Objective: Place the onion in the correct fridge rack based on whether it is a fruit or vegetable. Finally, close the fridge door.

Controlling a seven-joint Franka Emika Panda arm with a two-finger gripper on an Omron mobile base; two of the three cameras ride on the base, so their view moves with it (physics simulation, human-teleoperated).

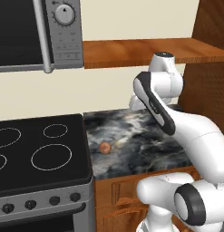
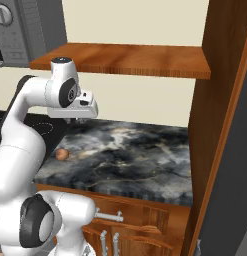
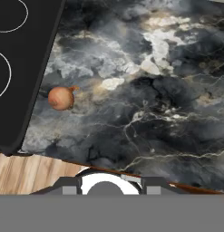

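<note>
Where the dark marbled stone counter [image 1: 145, 140] meets the black glass cooktop with its thin white ring markings [image 1: 38, 152], the small round pinkish-brown onion [image 1: 104, 147] lies on the stone, just beside the cooktop's edge and apart from everything else; in the hand view the onion [image 3: 61, 98] is close to a ball, with a short pointed tip sticking out toward the view's upper right, away from the cooktop [image 3: 18, 68], so what little long axis it has runs across the counter [image 3: 145, 104] rather than upright (in the right base view the onion [image 2: 62, 154] is too small to make out any tip). Above the counter [image 2: 135, 155] the white arm's two-finger gripper [image 2: 75, 120] hangs away from the back wall, well above the stone and well apart from the onion, touching and holding nothing that can be seen; whether its jaws are spread or pressed together I cannot tell, since the fingers sit in shadow under the hand. Overhead runs a reddish-brown wooden shelf [image 2: 125, 60], with a grey microwave with a round dial [image 1: 38, 34] above the cooktop.
</note>
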